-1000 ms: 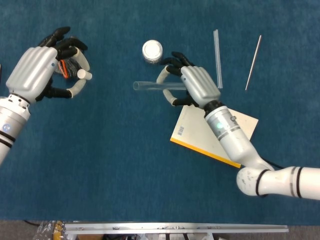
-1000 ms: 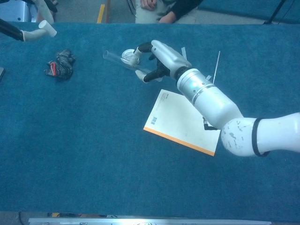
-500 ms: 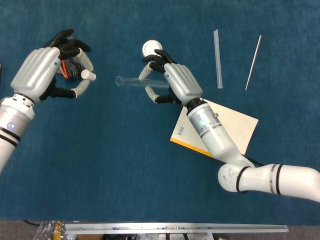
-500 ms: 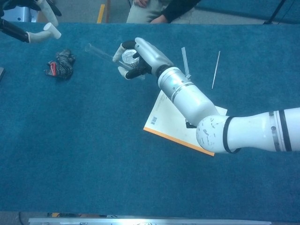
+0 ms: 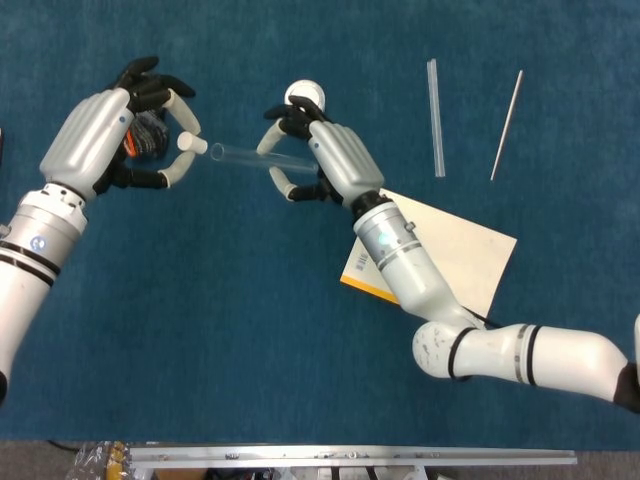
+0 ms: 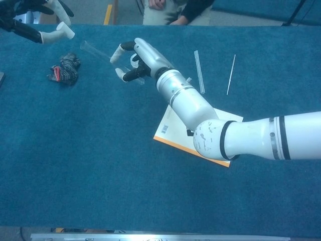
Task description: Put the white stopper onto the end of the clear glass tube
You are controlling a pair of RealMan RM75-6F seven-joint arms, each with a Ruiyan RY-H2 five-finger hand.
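My left hand (image 5: 105, 140) pinches the small white stopper (image 5: 192, 144) between thumb and finger at the upper left. The chest view shows the same hand (image 6: 30, 20) and stopper (image 6: 65, 31) in its top left corner. My right hand (image 5: 328, 162) grips the clear glass tube (image 5: 250, 158) above the table. The tube slants upward and its free end points left at the stopper. Only a small gap separates the stopper from the tube's open end. From the chest, the tube (image 6: 95, 50) sticks out left of my right hand (image 6: 138, 60).
A white round lid (image 5: 305, 94) sits just behind my right hand. A second clear tube (image 5: 435, 115) and a thin rod (image 5: 506, 125) lie at the back right. A white notebook with an orange edge (image 5: 455, 255) lies under my right forearm. A black and red bundle (image 6: 64, 68) lies below my left hand.
My right hand has carried the tube leftward, off the table area near the notebook. My left hand has shifted right with the stopper. The gap between stopper and tube end has nearly closed.
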